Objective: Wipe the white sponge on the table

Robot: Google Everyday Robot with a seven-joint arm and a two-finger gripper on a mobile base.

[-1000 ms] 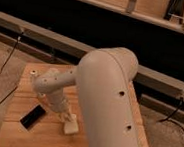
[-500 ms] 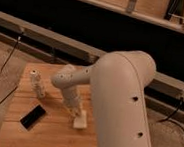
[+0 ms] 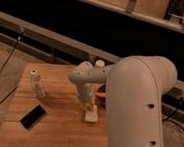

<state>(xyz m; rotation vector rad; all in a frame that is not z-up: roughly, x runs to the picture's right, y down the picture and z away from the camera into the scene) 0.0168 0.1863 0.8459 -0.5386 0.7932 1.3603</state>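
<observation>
Arm (image 3: 141,109) bulked nearest, at right. Beyond, slab (image 3: 32,116) lay flat on the table (image 3: 52,138). Gripper (image 3: 89,108) stood mid-table, jaws clamped on the sponge (image 3: 91,117), which touched the planks. Bottle (image 3: 36,84) stood upright farther back, left.

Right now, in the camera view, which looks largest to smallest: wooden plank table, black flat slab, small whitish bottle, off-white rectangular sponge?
1. light brown wooden plank table
2-3. black flat slab and small whitish bottle: look alike, unranked.
4. off-white rectangular sponge, unsure: the gripper, shut on its top, hides part.
</observation>
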